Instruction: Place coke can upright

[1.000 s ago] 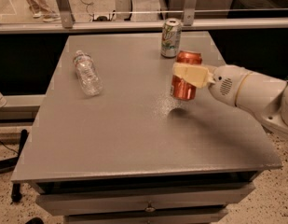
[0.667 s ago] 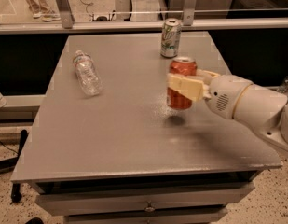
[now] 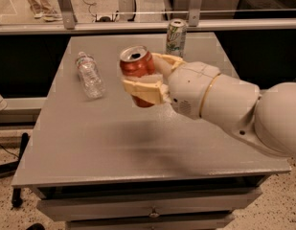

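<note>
The gripper [image 3: 146, 78] holds the coke can [image 3: 136, 63] nearly upright above the worktop [image 3: 104, 143], its fingers [image 3: 140, 88] clamped round it.

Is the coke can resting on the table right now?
No, the gripper holds the coke can in the air above the table.

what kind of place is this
Likely a robot test lab or office: a grey table, a railed glass partition behind, a person's legs beyond. The pincer holds the coke can above the table.
</note>
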Available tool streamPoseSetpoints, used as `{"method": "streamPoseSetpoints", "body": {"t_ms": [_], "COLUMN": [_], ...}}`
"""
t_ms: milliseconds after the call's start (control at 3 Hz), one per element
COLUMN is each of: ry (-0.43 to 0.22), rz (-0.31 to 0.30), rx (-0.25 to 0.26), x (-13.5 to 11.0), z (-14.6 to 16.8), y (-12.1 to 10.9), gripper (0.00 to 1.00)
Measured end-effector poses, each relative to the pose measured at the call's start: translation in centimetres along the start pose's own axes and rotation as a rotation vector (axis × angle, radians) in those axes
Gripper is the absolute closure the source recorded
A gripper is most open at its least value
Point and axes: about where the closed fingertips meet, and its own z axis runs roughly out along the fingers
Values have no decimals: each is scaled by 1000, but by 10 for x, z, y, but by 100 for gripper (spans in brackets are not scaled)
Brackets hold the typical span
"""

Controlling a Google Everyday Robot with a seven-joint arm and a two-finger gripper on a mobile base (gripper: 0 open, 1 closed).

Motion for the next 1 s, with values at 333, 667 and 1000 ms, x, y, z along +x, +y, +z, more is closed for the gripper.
{"method": "streamPoseSetpoints", "body": {"t_ms": [333,667,1000], "ry": [-9,-14,-54], "rz": [-29,-39,-52], "rx": [-16,-25,-37], "x": [-7,-6,3], "z": [5,2,2], "y": [9,8,5], "gripper": [100,100,100]}}
